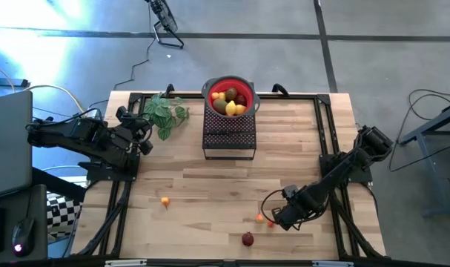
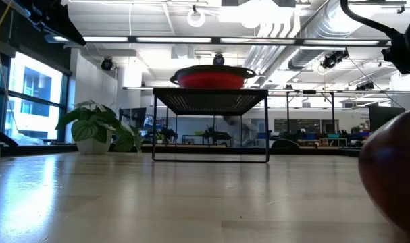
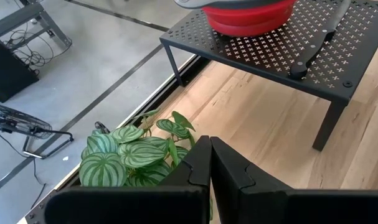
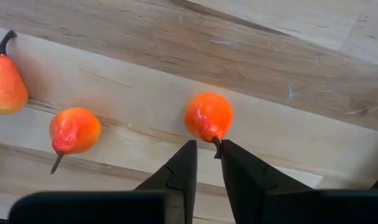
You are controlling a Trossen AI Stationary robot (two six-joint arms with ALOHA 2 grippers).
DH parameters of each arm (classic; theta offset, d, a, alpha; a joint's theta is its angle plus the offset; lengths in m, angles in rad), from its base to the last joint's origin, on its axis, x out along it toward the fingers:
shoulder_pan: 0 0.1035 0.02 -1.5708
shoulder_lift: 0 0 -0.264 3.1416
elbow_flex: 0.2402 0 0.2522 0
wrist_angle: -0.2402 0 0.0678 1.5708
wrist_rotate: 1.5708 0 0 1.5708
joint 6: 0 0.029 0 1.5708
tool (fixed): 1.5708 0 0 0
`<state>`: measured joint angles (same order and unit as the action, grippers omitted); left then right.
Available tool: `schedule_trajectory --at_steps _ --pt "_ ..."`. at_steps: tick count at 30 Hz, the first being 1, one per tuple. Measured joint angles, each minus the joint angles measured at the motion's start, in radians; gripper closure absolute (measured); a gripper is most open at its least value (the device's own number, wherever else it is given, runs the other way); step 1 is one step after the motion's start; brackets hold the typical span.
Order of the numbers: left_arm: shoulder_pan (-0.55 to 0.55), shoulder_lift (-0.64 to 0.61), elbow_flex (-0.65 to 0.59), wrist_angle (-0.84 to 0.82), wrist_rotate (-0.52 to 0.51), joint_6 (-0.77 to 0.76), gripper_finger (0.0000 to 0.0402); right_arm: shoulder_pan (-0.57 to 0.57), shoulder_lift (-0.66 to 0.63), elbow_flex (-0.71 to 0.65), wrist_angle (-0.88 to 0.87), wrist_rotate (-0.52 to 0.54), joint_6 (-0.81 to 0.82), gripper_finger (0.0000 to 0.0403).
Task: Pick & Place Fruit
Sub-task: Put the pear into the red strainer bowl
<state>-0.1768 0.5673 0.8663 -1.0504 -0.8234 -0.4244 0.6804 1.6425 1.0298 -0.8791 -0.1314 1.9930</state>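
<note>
Two arms are present at the wooden table (image 1: 210,185). The right gripper (image 1: 278,219) is low over the table's near right area; its fingers (image 4: 182,168) stand slightly apart, with the dark stem of one small orange-red fruit (image 4: 208,116) sitting in the narrow gap, and whether the stem is actually pinched cannot be told. The left gripper (image 3: 210,163) has its fingers together, holds nothing, and waits at the table's far left, beside the green leafy plant (image 1: 165,113). One black perforated stand (image 1: 228,133) sits at the far centre of the table. One red bowl (image 1: 245,87) rests on the stand's far part. One black-handled knife (image 3: 316,46) lies on the stand next to the bowl. Fruit in the bowl (image 1: 228,101): yellow, brown-olive and red pieces, heaped, exact number not determinable. Fruit on the table: one dark red ball (image 1: 247,239) near the front edge; one small orange piece (image 1: 165,200) lying alone, well apart to the left; and, in the right wrist view, three small orange-red pieces in a loose row, including a second stemmed fruit (image 4: 74,130) and a pear-shaped one (image 4: 5,84) at the frame edge.
</note>
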Motion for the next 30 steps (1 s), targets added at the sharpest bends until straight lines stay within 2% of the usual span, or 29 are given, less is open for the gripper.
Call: schedule_trajectory --at_steps 8,22,30 --pt "0.0 0.0 0.0 0.0 0.0 0.0 0.0402 0.0 0.0 0.0 -0.006 0.005 0.0 0.0395" --pt "0.0 0.0 0.0 0.0 0.0 0.0 0.0402 -0.009 -0.04 0.0 0.007 0.0 -0.006 0.0399" --pt "0.0 0.0 0.0 0.0 0.0 0.0 0.0402 -0.046 -0.195 0.001 0.018 0.156 -0.01 0.0399"
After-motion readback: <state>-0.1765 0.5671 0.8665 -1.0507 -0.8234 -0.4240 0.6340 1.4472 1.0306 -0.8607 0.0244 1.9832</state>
